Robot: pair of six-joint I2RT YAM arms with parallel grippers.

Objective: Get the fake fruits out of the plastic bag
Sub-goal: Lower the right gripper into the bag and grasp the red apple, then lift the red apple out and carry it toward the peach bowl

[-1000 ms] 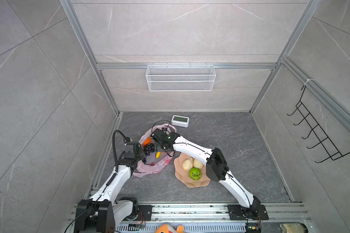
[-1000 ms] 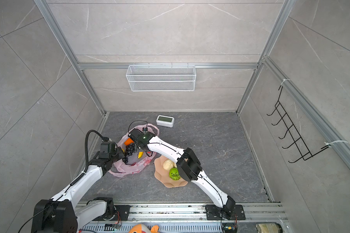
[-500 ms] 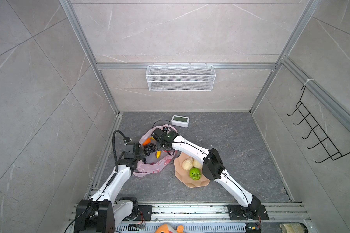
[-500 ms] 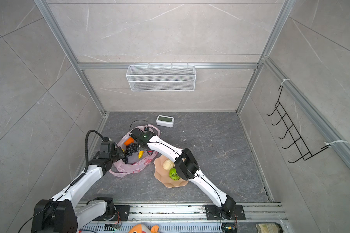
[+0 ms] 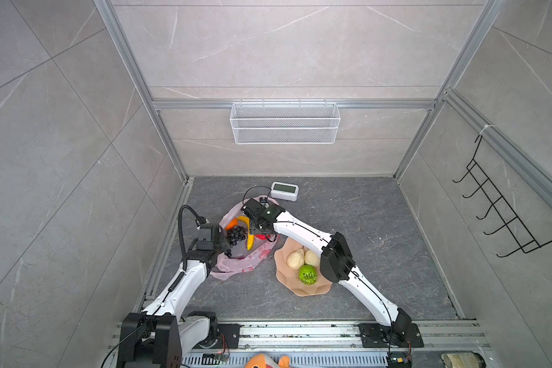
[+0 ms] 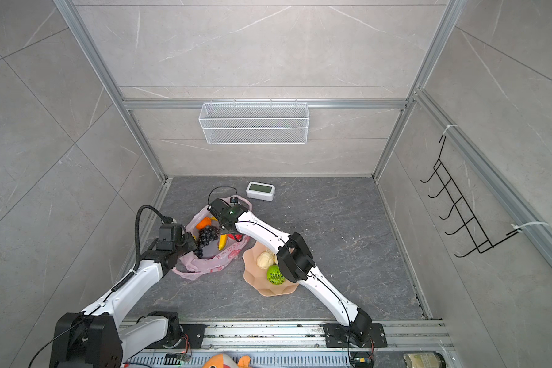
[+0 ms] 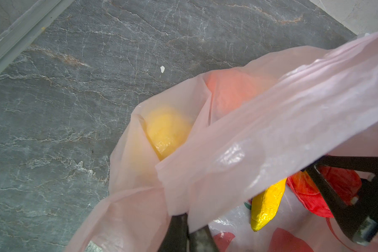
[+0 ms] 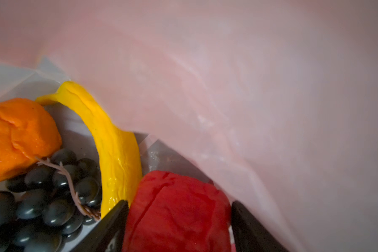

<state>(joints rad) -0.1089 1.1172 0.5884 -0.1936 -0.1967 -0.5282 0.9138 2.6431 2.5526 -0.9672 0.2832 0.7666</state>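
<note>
In both top views the plastic bag [image 5: 236,259] lies on the floor [image 5: 348,216] at about 9 o'clock from the peach bowl [image 5: 313,291], with the grapes [image 5: 235,234], the banana [image 5: 250,242] and the orange [image 5: 232,223] inside it. The left claw [image 5: 222,241] holds the bag's 9 o'clock edge. The right claw [image 5: 259,230] dips in at its 3 o'clock side, where its own body hides its fingers. In the left wrist view the left claw is pressed together on a fold of pink film. The film is thin and slippery, so it could slide out and the mouth could flop shut. A yellow lump [image 7: 166,131] shows only as a blur through the film. In the right wrist view the right claw stands spread with the red apple [image 8: 177,213] between its fingers [image 8: 116,222], not squeezing it that I can see. The apple could pop out, or the claw could grab film or banana too. The apple's near part is cut off.
</note>
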